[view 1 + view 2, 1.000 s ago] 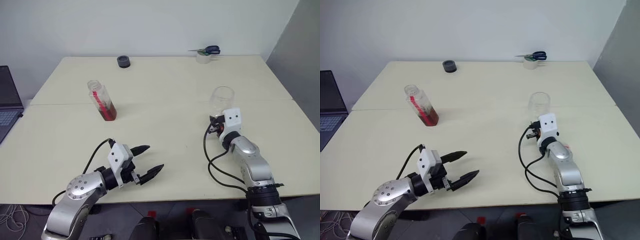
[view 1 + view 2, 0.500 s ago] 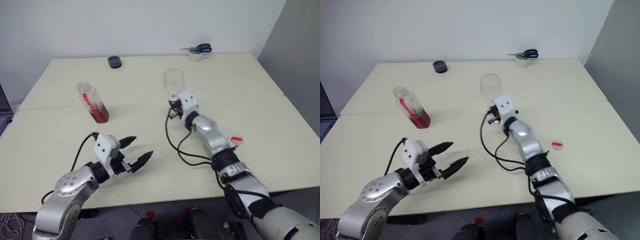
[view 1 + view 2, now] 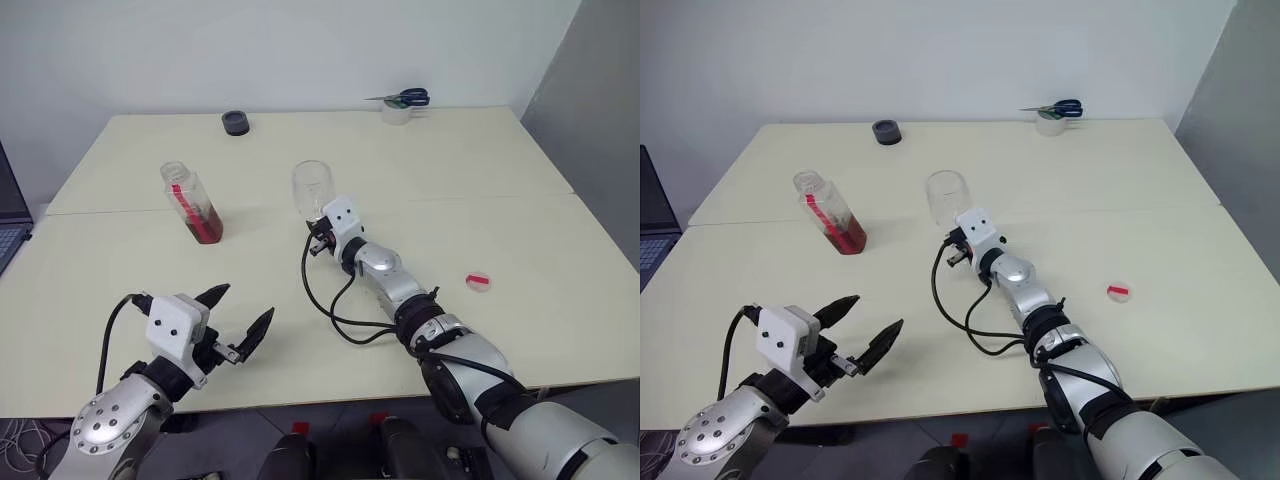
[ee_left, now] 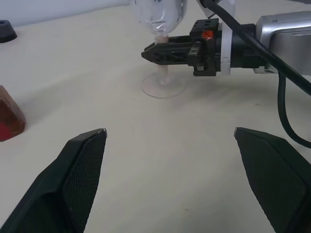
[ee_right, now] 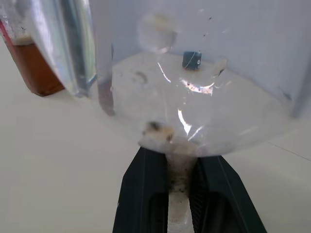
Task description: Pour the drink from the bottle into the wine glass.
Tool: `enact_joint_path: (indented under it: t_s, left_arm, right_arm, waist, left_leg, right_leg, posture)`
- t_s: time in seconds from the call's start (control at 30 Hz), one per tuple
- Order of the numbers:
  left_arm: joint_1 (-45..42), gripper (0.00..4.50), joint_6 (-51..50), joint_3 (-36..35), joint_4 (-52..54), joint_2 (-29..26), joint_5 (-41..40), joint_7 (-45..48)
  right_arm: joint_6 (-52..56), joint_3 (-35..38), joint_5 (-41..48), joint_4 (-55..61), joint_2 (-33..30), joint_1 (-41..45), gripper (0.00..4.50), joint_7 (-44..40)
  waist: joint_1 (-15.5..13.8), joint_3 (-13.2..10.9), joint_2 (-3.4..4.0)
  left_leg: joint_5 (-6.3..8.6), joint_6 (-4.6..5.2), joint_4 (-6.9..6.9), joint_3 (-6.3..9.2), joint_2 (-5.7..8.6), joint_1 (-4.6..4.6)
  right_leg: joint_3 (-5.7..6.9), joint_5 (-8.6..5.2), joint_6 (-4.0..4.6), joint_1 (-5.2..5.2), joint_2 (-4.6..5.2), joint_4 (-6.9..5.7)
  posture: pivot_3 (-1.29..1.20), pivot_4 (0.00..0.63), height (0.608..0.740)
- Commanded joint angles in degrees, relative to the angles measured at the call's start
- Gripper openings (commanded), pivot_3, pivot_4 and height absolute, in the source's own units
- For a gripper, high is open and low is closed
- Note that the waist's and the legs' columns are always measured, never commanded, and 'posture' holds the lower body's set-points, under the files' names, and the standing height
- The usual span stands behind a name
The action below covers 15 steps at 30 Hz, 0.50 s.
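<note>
Left eye view: a cream table (image 3: 480,200) carries the bottle (image 3: 192,203), which stands uncapped and upright, toward the robot's left side. A small amount of reddish-brown drink (image 3: 206,227) sits in its lower part, and a red strip runs down its side. The upper part of the bottle is clear.

Near the middle of the table stands the wine glass (image 3: 311,189), upright, its bowl holding no liquid that can be made out. The right gripper (image 4: 163,52) is clamped on its thin stem just under the bowl; in the left wrist view the round foot rests on the table surface below the black fingers (image 4: 175,53). In the right wrist view the two fingers press the stem from both sides, with the bowl right above them and the bottle's brown drink showing beside it. Glass and bottle are near each other but apart.

The left gripper (image 3: 236,325) hovers over the near edge of the table, spread wide and holding nothing, well apart from both containers.

A small red cap (image 3: 479,282) lies flat on the table toward the right. At the far edge sit a dark round object (image 3: 236,122) and a roll of tape (image 3: 396,112) with blue-handled scissors (image 3: 406,98) on top of it.
</note>
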<state>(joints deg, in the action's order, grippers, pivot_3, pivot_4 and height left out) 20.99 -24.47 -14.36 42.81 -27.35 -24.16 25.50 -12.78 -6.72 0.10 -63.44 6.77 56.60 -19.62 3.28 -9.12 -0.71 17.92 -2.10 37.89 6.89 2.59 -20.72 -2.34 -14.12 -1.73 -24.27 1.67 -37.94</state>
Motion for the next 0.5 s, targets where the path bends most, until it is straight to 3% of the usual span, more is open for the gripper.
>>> enact_joint_path:
  t_s: [0.03, 0.3, 0.5]
  left_arm:
    - [-0.79, 4.5, 0.56, -0.8, 2.48, 0.25, -0.05, -1.05]
    - [-2.58, 4.5, 0.13, -0.26, 0.82, -0.89, 0.03, -0.58]
    - [-2.82, 4.5, 0.36, 0.62, 0.48, -0.72, 0.08, -0.2]
  right_arm:
    - [-1.08, 0.86, -0.25, 0.35, 0.46, 1.35, 0.24, -0.51]
    - [0.58, 0.69, -1.22, 0.22, 0.11, 0.07, 0.24, -1.7]
    - [0.23, 0.9, -1.95, 0.95, -0.26, -0.61, 2.19, -1.88]
  waist:
    - [0.01, 0.0, 0.0]
    - [0.02, 0.01, 0.0]
    - [0.01, 0.0, 0.0]
  left_leg:
    - [0.0, 0.0, 0.0, 0.0, 0.0, 0.0]
    - [0.0, 0.0, 0.0, -0.02, -0.01, 0.02]
    - [0.0, 0.0, 0.0, -0.03, -0.02, 0.03]
  right_leg:
    - [0.0, 0.0, 0.0, 0.0, 0.0, 0.0]
    - [0.01, 0.0, 0.01, 0.01, -0.02, -0.01]
    - [0.01, 0.0, 0.01, 0.01, -0.02, -0.01]
  posture:
    - [0.0, 0.15, 0.74]
    - [0.0, 0.15, 0.74]
    - [0.0, 0.15, 0.74]
